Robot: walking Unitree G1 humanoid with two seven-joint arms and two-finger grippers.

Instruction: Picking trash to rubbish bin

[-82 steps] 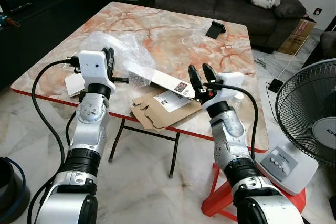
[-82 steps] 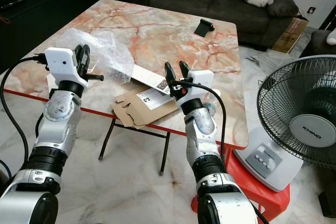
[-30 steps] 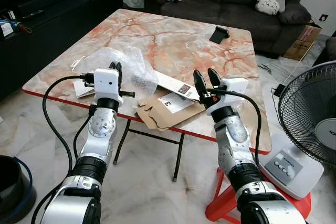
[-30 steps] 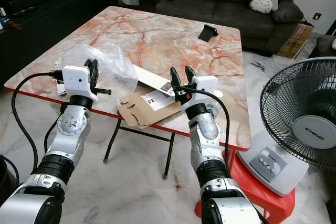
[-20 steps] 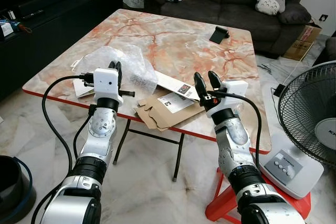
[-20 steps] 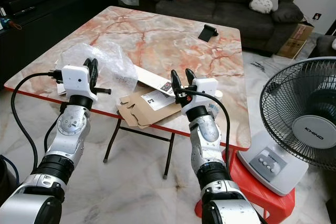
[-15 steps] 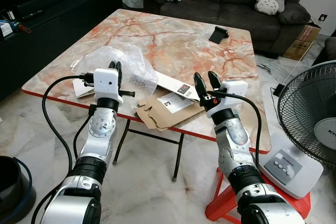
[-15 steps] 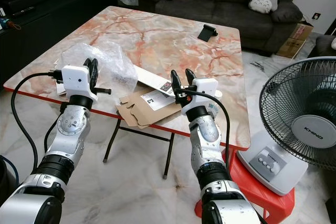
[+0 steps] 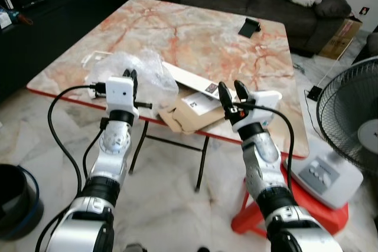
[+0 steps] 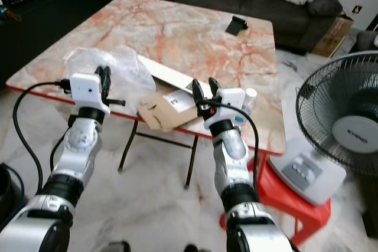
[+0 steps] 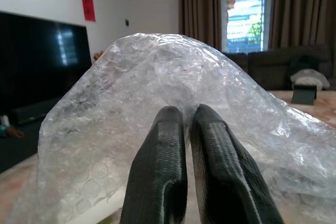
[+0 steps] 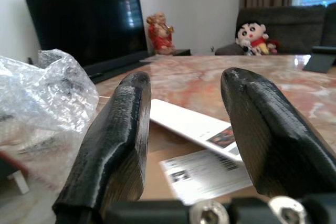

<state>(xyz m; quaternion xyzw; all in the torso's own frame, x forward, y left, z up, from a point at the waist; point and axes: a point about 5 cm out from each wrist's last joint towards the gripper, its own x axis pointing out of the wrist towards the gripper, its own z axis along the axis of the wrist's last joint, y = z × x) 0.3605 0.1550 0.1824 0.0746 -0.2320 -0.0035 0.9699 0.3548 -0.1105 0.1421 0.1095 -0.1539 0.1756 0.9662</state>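
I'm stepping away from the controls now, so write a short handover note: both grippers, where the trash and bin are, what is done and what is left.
Left gripper: fingers together, gripping the near edge of the crumpled clear bubble wrap.
Right gripper: open, empty, raised at the table's near edge, by the flattened brown cardboard box.
Trash: bubble wrap is in the left gripper; cardboard and a long white flat box lie on the marble-patterned table.
Bin: dark round bin on the floor to the robot's left.
Done: nothing binned yet.
Left: carry the bubble wrap to the bin, then the cardboard and white box.
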